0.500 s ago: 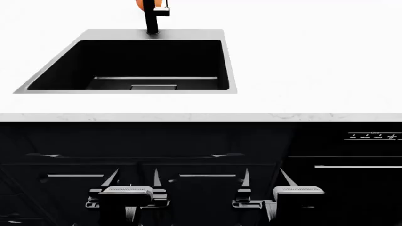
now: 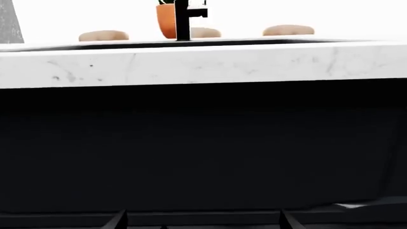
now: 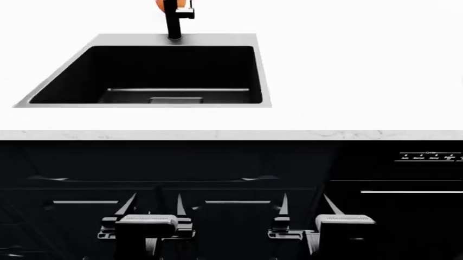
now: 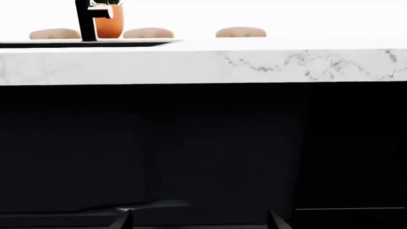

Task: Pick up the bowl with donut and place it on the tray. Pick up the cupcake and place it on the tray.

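Below the marble countertop (image 3: 347,81), both arms hang low before the dark cabinet fronts (image 3: 217,162). The left gripper (image 3: 148,214) and right gripper (image 3: 304,214) have their fingers spread apart and hold nothing. The black sink (image 3: 148,73) and faucet (image 3: 173,21) show; no bowl, donut, cupcake or tray is in view. Nothing seems begun yet; the next move calls for finding the bowl first.

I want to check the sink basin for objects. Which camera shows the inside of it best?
The head view: it looks down into the black sink basin, showing its floor and drain. Both wrist views sit just above the countertop and catch only the sink's thin front rim edge-on, nothing inside.
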You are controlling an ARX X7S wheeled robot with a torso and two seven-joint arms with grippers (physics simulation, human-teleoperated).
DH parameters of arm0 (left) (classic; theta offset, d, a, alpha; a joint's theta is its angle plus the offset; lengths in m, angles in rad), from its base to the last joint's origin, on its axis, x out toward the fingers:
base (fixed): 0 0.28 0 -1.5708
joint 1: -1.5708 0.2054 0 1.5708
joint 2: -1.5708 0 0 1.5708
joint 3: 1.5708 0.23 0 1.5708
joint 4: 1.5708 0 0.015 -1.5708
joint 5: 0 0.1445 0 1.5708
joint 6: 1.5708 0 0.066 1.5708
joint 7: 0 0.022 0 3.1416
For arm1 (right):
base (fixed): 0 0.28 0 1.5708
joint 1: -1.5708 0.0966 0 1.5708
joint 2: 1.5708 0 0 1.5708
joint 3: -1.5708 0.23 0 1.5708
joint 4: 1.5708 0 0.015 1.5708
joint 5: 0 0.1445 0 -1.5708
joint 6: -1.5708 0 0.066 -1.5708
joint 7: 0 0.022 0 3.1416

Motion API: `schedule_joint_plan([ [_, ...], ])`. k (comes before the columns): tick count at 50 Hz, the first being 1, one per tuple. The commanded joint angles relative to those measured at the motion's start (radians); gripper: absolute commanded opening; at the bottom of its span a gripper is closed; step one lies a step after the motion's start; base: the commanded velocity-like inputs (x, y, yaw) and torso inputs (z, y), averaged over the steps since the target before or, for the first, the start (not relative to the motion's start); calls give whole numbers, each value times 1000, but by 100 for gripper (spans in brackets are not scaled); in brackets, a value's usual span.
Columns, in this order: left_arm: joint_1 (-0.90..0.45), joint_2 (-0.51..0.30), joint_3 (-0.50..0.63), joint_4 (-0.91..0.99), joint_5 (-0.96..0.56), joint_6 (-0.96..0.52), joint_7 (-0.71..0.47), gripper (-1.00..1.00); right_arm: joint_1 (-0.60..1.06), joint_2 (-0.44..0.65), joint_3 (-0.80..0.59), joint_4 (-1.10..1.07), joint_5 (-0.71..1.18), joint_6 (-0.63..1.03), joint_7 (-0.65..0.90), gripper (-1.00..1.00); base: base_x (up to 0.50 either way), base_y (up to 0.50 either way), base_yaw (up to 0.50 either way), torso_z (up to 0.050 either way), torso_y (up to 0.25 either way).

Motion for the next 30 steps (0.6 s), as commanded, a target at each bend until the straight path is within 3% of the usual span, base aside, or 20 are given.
schedule_joint_plan([
  [1,0,-18,25,1,-9,2,-27,100,0,20,-18,0,25,-3,25,100,0,-246,0,0,0],
  [30,1,-54,70,2,-28,6,-67,100,7,49,-52,6,66,-14,65,100,0,-242,0,0,0],
])
